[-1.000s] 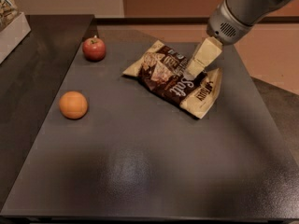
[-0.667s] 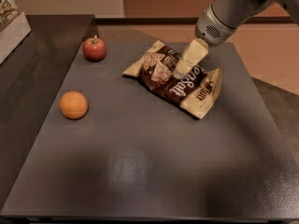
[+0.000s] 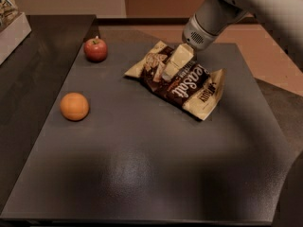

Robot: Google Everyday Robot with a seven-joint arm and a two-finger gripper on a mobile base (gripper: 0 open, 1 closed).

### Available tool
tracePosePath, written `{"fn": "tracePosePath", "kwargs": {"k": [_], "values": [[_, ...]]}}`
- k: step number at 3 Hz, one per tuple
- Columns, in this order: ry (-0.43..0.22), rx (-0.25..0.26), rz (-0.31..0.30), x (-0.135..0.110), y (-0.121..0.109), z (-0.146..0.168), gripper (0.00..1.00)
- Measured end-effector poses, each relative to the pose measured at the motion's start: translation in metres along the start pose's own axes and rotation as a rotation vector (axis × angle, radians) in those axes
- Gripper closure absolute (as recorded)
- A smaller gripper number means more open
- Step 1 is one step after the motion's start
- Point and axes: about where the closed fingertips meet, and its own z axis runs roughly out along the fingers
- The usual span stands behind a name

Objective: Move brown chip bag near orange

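The single camera view looks down on a flat table [image 3: 142, 169] with a matte, dark grey top that shows a dull sheen near the middle. Its left edge meets a darker, smoother surface [image 3: 33, 74].

The bag [image 3: 189, 86] lies flat on the far half of the table, right of centre, with its long axis running from upper left to lower right. It is crinkly foil, dark brown through the middle with tan crimped ends, and it carries white lettering and a chip picture near its upper-left end. Its surface is creased and slightly puffed.

The orange [image 3: 74, 106] sits near the left edge. It is a smooth, plain, round ball, well apart from the bag. A red apple [image 3: 95, 49] with a short stem stands beyond it, nearer the far left corner, glossy with a pale highlight.

The arm [image 3: 227, 6] comes in from the upper right, a smooth light grey shell ending in a round wrist with a speckled grille. The gripper [image 3: 166, 74] is a pale cream, blocky, hard-looking piece slanting down to the left. Its tip is over the upper-left half of the bag, beside the chip picture and seemingly touching the foil. I cannot tell whether it is spread or pressed together, but it is not pinching the bag.

A pale box [image 3: 13, 30] shows at the far left edge.
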Motion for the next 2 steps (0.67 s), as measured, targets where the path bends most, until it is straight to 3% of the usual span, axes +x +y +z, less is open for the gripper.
{"fn": "tracePosePath", "kwargs": {"k": [2], "values": [[0.024,0.01,0.04,0.002,-0.012,0.026,0.0]]}}
